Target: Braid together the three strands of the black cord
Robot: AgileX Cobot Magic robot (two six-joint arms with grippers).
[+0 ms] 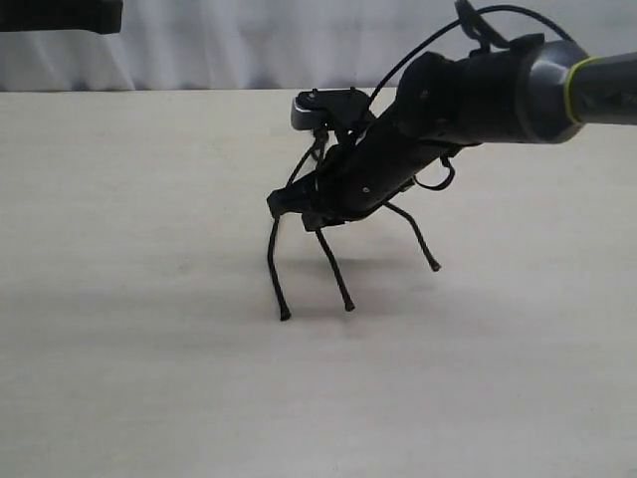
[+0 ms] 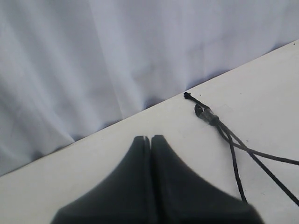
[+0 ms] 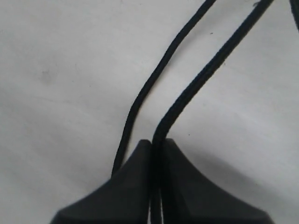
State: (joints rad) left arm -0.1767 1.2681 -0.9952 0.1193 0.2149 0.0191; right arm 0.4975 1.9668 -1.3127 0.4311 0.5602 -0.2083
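The black cord lies on the pale table (image 1: 129,299). Its three strands fan toward the front and end at blunt tips: left strand (image 1: 273,269), middle strand (image 1: 336,274), right strand (image 1: 416,237). My right gripper (image 1: 297,207) reaches in from the right and sits low over the strands' upper parts. It is shut on one strand (image 3: 196,84), which runs out from between the fingertips of this gripper (image 3: 158,142); a second strand (image 3: 140,98) passes just beside them. The cord's knotted, bound end (image 2: 205,113) lies near the table's far edge. My left gripper (image 2: 150,138) is shut and empty, away from the knot.
A white curtain (image 1: 249,40) hangs behind the table's far edge. The right arm's thick body (image 1: 478,95) and its smooth cable (image 1: 428,45) cover the cord's upper part. A dark piece of the other arm (image 1: 60,15) shows in the top left corner.
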